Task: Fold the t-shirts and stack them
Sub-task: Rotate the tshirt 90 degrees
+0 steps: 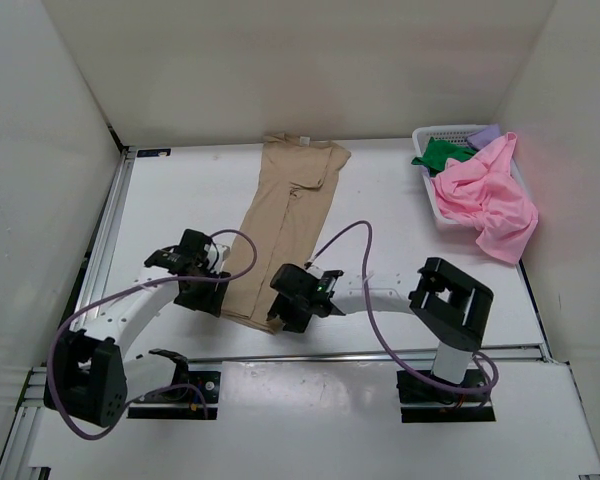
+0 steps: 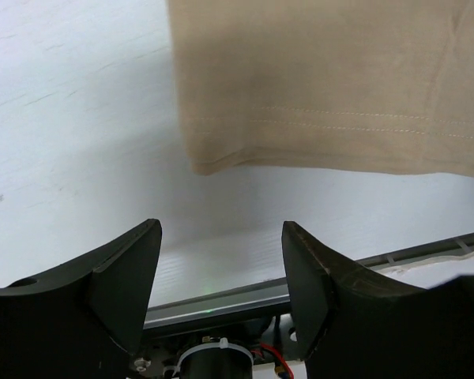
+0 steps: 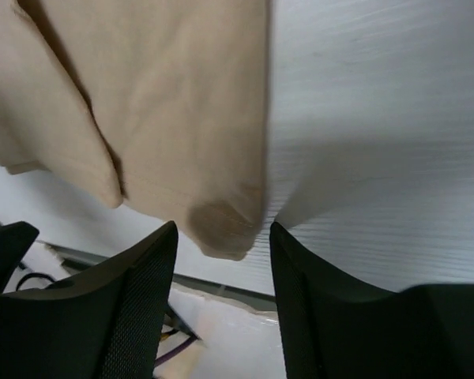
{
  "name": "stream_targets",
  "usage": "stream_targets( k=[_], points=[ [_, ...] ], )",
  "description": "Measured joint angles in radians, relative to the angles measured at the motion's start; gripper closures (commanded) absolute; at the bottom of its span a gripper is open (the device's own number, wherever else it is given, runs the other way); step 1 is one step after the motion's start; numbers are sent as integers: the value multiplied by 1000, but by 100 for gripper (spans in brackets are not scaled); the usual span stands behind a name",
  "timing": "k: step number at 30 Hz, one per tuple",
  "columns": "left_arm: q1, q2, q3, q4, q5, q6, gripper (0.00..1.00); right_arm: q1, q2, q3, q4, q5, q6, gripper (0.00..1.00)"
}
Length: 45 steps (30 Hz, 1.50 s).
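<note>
One tan t-shirt (image 1: pixel 285 225) lies as a long strip on the table (image 1: pixel 410 250), its long axis running from 12 o'clock to 7. Its near hem sits closer to the right gripper than to the left: left gripper (image 2: pixel 221 237) by the left corner, right gripper (image 3: pixel 221 237) by the right. Both have fingers apart and hold nothing.

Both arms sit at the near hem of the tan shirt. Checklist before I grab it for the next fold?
1. left gripper open and empty: ok.
2. right gripper open and empty: ok.
3. tan shirt lying flat as a long strip: ok.
4. Hem corner inside the left gripper: not ok, it lies ahead of it.
5. Hem corner inside the right gripper: cannot tell; it shows in the gap, height unclear.
6. pink shirt, draped over the basket, apart from the tan shirt: ok.
</note>
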Motion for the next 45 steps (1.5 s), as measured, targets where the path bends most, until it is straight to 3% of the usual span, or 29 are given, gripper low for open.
stream_targets(
  k=[1, 3, 4, 10, 17, 19, 20, 21, 23, 27, 32, 37, 41, 45],
  points=[
    [8, -9, 0, -5, -4, 0, 27, 0, 9, 2, 12, -15, 8, 64],
    [24, -22, 0, -14, -12, 0, 27, 1, 33, 8, 29, -43, 24, 81],
    [32, -26, 0, -18, -15, 0, 27, 0, 46, 9, 43, -61, 32, 98],
    [60, -31, 2, -39, -25, 0, 27, -6, 18, -67, 124, -91, 63, 100],
    [-1, -50, 39, -103, -1, -1, 27, -6, -272, -352, 83, -76, -10, 100],
    [-72, -74, 40, -113, 19, 0, 26, -6, -302, -364, 48, -76, -61, 88],
    [-109, -90, 41, -116, 26, 0, 26, -6, -307, -364, 35, -74, -79, 77],
    [-151, -108, 41, -118, 32, 0, 26, -6, -312, -363, 21, -72, -98, 59],
    [-221, -131, 47, -120, 41, 0, 24, -6, -332, -357, 6, -72, -134, 52],
    [-279, -133, 123, -88, 39, 0, 24, -6, -365, -362, -48, -56, -183, 49],
    [-156, -48, 303, -11, 171, 0, 24, -6, -397, -368, -71, -42, -191, 48],
    [-73, 111, 164, 13, 335, 0, 25, -6, -402, -369, -68, -41, -187, 48],
    [-39, 293, 151, -45, 371, -4, 27, -3, -394, -369, -52, -40, -184, 48],
    [-93, 372, 181, -49, 371, -5, 17, -1, -354, -352, -38, -42, -179, 48]
  ],
)
